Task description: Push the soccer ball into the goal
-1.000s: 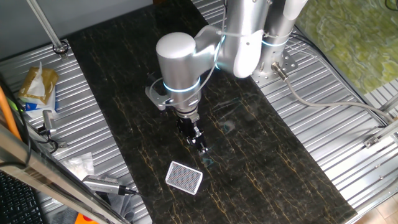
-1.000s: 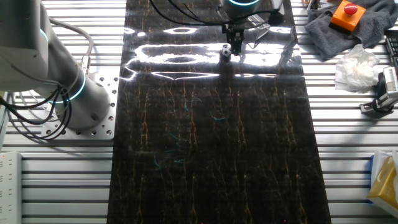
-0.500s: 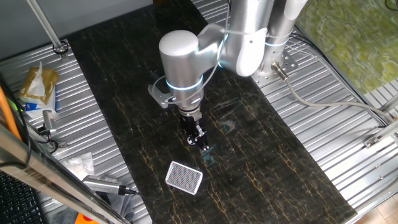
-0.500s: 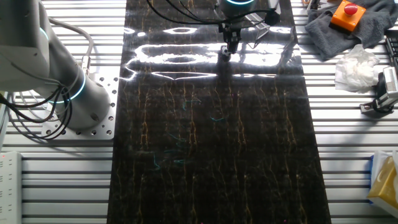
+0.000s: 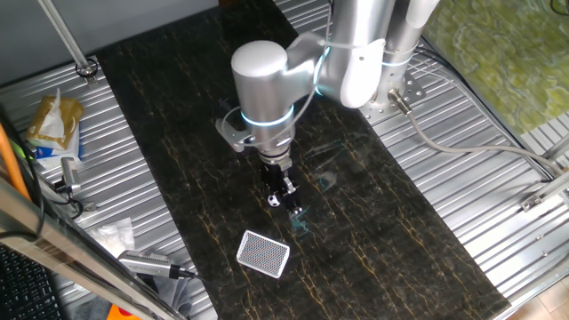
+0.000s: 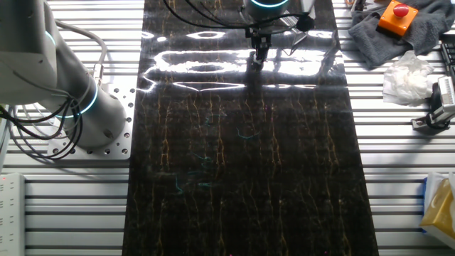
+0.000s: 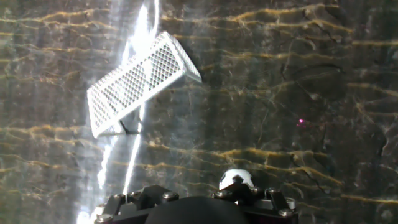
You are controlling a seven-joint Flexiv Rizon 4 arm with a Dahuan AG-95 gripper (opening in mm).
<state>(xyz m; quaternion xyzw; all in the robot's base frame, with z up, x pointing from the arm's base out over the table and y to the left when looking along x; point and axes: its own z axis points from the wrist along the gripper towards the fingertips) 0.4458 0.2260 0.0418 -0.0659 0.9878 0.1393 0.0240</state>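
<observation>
- Arm [image 5: 267, 80]: the silver Flexiv arm reaches down over the black marble-patterned mat [image 5: 178, 116], with a lit cyan ring at its wrist joint.
- Gripper [image 5: 284, 197]: the dark gripper points down at the mat, its tip at or just above the surface. The pictures do not show whether the fingers are spread or closed. In the other fixed view it appears at the far end of the mat [image 6: 257, 58], inside a bright glare band.
- Soccer ball [image 7: 238, 180]: small, white with dark patches; only its top shows in the hand view, directly at the gripper housing at the lower edge of the frame. In the fixed view a small white spot sits at the gripper tip [image 5: 276, 201]; it is too small to identify with certainty.
- Goal [image 5: 264, 254]: white-rimmed rounded rectangle with dark mesh, on the mat near the gripper, on the side closer to the camera. In the hand view [image 7: 140, 81] it sits up and to the left of the ball, set at a diagonal, clearly apart from the ball.
- Surroundings: a yellow-and-white bag [image 5: 53, 124] lies on the ribbed metal table [image 5: 480, 196] beside the mat; an orange box with a red button [image 6: 395, 16] rests on a grey cloth [image 6: 419, 35].
</observation>
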